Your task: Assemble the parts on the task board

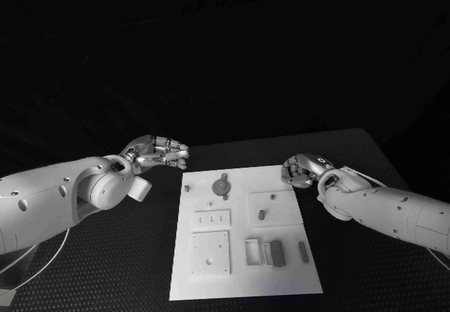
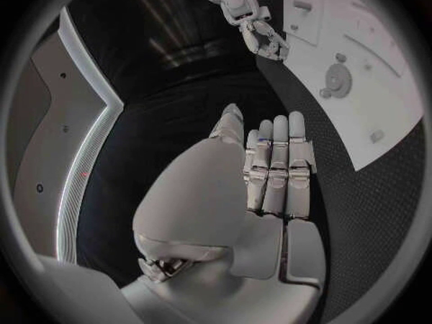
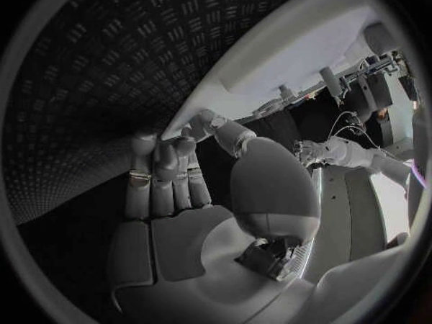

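1. Left hand point(image 1: 157, 152) hovers just off the board's point(image 1: 281, 266) far left corner; fingers straight and together in its wrist view, holding nothing.
2. Right hand point(image 1: 302, 170) sits at the board's right edge; fingers curled in, apparently empty.
3. Parts lie on the board: a round part point(image 1: 221, 186) far, bars point(image 1: 277, 253) near.
4. Risk, as I judge it: the curled right hand could nudge the board across the tabletop point(image 1: 375, 156); small parts may slip from a pinch.
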Available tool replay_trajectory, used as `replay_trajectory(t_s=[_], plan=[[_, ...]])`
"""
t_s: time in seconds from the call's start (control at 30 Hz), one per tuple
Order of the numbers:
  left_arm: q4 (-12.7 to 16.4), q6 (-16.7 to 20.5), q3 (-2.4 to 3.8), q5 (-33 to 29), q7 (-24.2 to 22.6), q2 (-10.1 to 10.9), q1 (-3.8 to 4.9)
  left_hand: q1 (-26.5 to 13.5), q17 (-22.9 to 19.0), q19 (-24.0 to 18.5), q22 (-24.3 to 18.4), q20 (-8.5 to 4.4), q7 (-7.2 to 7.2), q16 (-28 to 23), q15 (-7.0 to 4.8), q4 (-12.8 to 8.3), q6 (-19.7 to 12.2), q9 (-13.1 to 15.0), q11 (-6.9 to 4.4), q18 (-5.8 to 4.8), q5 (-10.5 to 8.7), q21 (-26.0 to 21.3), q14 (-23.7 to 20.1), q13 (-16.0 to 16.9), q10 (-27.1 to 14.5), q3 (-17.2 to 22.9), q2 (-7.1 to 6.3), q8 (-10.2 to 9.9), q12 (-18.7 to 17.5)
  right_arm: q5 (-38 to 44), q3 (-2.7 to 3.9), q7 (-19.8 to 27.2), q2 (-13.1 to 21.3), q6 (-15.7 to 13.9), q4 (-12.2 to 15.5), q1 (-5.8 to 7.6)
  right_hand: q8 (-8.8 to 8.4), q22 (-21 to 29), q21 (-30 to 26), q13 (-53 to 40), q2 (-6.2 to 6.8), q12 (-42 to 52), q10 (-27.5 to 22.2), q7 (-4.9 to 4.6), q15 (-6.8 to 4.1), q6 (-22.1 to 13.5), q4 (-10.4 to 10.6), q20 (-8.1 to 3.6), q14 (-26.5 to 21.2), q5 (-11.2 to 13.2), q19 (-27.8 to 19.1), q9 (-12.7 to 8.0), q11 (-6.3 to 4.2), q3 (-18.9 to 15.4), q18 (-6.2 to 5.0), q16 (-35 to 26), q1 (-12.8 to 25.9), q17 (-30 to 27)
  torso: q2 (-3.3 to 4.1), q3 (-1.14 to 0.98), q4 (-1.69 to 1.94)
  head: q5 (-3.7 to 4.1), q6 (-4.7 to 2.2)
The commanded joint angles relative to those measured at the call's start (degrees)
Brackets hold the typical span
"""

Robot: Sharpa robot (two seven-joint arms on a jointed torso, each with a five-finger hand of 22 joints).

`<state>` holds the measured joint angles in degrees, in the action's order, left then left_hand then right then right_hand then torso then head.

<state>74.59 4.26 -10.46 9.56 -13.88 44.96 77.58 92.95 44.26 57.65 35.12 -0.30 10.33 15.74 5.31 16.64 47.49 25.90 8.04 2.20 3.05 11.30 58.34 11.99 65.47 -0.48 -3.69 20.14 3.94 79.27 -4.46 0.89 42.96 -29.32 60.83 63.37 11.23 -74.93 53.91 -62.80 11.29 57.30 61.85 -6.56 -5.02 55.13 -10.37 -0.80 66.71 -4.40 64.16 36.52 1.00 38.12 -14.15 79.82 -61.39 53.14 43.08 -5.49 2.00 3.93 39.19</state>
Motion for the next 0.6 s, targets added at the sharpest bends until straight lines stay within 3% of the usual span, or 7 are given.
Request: replay_trajectory(t_s=[0.03,0.6], plan=[[0.1,-0.9,0.04,0.1,-0.3,-0.1,0.01,0.3,0.1,0.2,0.1,0.03,0.27,-0.3,0.14,0.0,-0.3,0.1,-0.08,0.94,0.05,-0.2,0.4,0.1,-0.4,-0.5,-0.07,-0.4,-0.1,0.1,0.01,0.5,-0.1,0.6,0.0,-0.03,0.33,-1.1,0.3,0.1,-0.62,0.4,0.0,-0.32,-0.5,1.0,-0.4,-0.48,0.1,0.1,0.1,0.1,-0.5,-0.1,-0.85,0.3,0.1,-0.1,0.01,-0.02,-0.03,-0.03,0.04],[0.2,-1.1,0.04,0.1,-0.3,0.0,0.01,0.3,0.2,0.3,0.1,0.02,-0.18,-0.5,0.14,0.0,0.2,0.2,-0.25,0.95,0.05,-0.3,0.5,0.2,0.0,-0.3,0.38,-0.1,0.1,0.1,0.01,0.7,-0.3,0.4,0.0,-0.03,1.99,-1.0,0.6,0.4,-2.43,0.3,0.5,0.73,-1.37,4.0,-1.1,-0.65,0.5,0.1,0.2,0.7,-1.47,-0.1,-0.85,0.4,0.7,-0.3,0.01,-0.02,-0.02,0.01,0.06]])
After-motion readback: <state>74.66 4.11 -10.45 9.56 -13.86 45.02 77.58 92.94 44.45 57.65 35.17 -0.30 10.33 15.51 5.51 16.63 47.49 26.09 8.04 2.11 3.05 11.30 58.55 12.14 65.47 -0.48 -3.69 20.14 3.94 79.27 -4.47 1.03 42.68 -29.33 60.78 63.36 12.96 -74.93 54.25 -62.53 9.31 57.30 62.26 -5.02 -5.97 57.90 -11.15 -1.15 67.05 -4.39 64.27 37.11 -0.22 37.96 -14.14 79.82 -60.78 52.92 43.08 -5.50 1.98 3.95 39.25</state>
